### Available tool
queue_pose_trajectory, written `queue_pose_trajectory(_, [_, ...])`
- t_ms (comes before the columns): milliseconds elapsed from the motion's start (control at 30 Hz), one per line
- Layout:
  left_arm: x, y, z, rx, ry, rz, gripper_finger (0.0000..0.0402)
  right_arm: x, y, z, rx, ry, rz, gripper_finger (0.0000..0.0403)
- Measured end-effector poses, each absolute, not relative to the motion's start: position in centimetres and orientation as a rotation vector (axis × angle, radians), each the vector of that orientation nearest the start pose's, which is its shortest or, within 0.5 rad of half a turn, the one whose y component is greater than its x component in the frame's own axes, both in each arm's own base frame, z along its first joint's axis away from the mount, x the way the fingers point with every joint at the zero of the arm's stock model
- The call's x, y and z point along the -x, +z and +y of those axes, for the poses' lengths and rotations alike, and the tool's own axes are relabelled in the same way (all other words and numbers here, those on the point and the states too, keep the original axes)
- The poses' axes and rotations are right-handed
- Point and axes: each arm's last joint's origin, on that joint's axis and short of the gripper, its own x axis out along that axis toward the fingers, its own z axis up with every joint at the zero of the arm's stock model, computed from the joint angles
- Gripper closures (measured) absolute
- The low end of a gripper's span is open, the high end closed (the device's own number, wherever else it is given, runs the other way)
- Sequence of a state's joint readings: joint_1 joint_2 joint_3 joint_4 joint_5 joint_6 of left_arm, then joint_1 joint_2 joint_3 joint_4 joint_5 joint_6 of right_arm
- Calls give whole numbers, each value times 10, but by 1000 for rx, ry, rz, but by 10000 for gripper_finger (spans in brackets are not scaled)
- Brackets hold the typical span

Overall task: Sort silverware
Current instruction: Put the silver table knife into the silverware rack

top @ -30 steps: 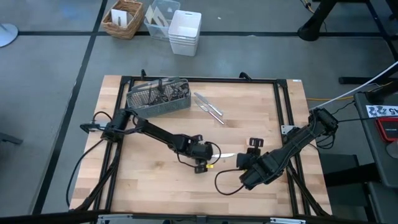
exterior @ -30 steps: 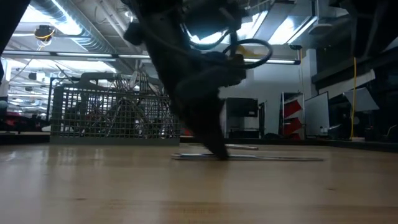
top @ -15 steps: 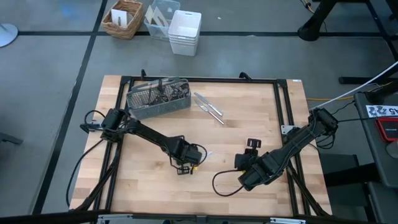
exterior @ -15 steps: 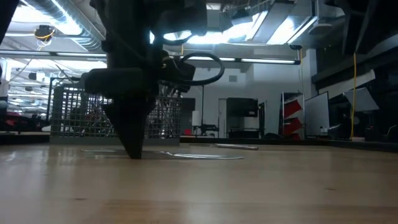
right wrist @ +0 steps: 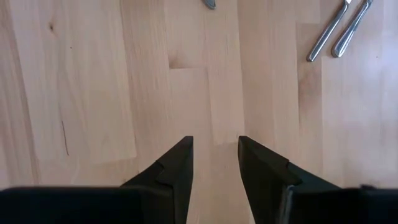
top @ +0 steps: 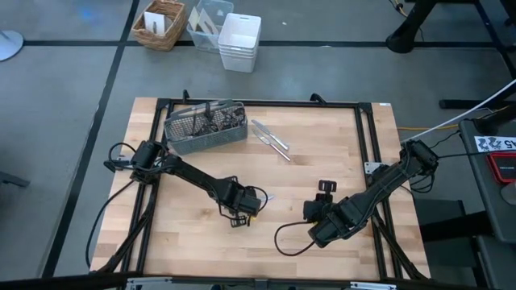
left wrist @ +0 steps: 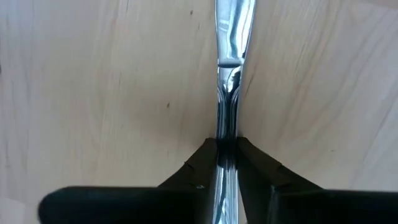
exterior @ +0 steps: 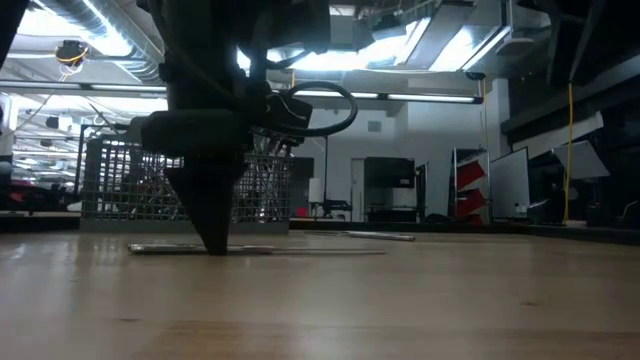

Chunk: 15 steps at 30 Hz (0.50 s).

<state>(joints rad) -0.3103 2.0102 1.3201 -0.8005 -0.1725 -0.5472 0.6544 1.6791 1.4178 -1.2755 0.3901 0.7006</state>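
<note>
A slim silver knife (left wrist: 229,93) lies flat on the wooden table (top: 339,129), left of its middle. My left gripper (left wrist: 227,149) stands over the knife, pointing down, and is shut on it; the low view shows this gripper (exterior: 213,246) with its tips at the table top. My right gripper (right wrist: 214,146) hangs open above bare wood right of the middle (top: 325,192). More silverware (top: 270,137) lies loose toward the far edge. A grey wire caddy (top: 205,126) at the far left holds several pieces. My left gripper pinches the knife's narrow stretch (left wrist: 226,138) between its two fingers, about a third of the way in from one end. The fingers come from above, point down and lie across the knife. The knife (exterior: 300,250) lies level on the table.
Two loose pieces (right wrist: 339,28) and the tip of another (right wrist: 209,3) lie on the wood ahead of my right gripper. A black frame (top: 367,137) borders the table. Off the far edge stand a wicker basket (top: 160,24) and white bins (top: 239,42).
My left gripper has gone toward the table's left edge and tipped from a slant to pointing straight down. The knife has slid along the table with it and still lies flat. For the last half second both have kept still.
</note>
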Motion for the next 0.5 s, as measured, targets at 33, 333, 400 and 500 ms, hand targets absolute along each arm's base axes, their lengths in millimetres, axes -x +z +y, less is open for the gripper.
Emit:
queue_pose_trajectory(33, [-351,137,-107,90,284,1414,365,-248,266,176,175,-254,1289,275])
queue_pose_trajectory(333, [-351,137,-107,90,291,1410,366,-248,266,176,174,-253,1289,275])
queue_pose_trajectory(400, [-351,137,-107,89,292,1409,366,-248,266,176,174,-253,1289,275])
queue_pose_trajectory(500, [-351,140,-107,93,293,1403,371,-248,266,176,174,-253,1289,275])
